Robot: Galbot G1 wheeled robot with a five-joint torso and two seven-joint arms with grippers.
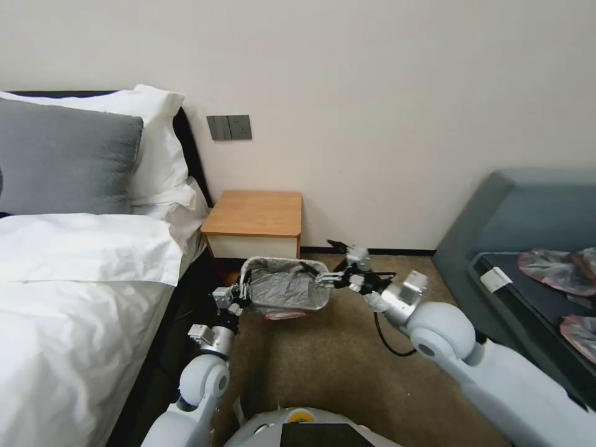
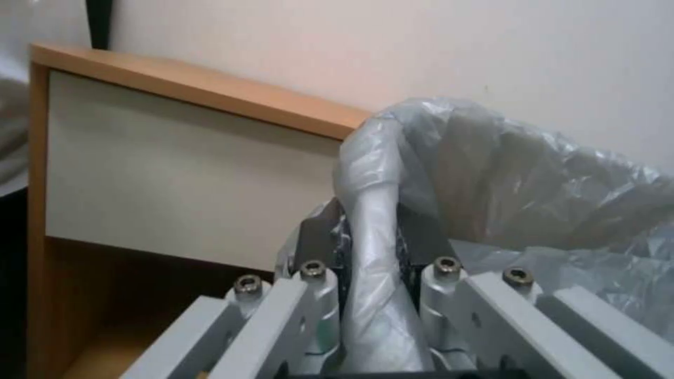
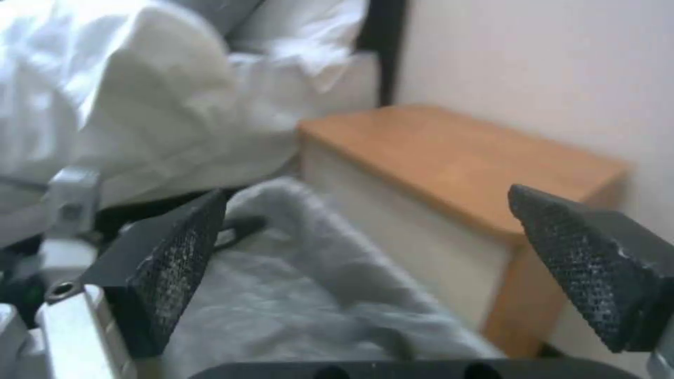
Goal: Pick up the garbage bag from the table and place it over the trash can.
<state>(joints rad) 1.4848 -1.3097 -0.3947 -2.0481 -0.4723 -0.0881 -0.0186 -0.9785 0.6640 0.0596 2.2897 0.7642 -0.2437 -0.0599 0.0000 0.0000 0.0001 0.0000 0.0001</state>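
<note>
- Head view places the bed (image 1: 74,273) along the robot's left and the dark teal sofa (image 1: 528,211) on its right; spare flat bags (image 1: 549,270) lie on the sofa, well apart from the work.
- Between them, the table (image 1: 254,214) stands against the wall with a bare top.
- The trash can (image 1: 287,287) sits on the carpet just in front of the table, so both arms reach it without crossing.
- The garbage bag (image 1: 282,288) lines the can, its film folded over the rim; pinkish-red edging hangs below the near side.
- The left gripper (image 2: 372,263) is clenched on a bunched fold of the garbage bag at the can's left rim, judged to anchor that side.
- The right gripper (image 3: 393,252) hovers at the right rim, pads spread wide and released, nothing between them.
- The bed's edge crowds the left arm; a black cable (image 1: 385,338) trails on the carpet near the right arm.
</note>
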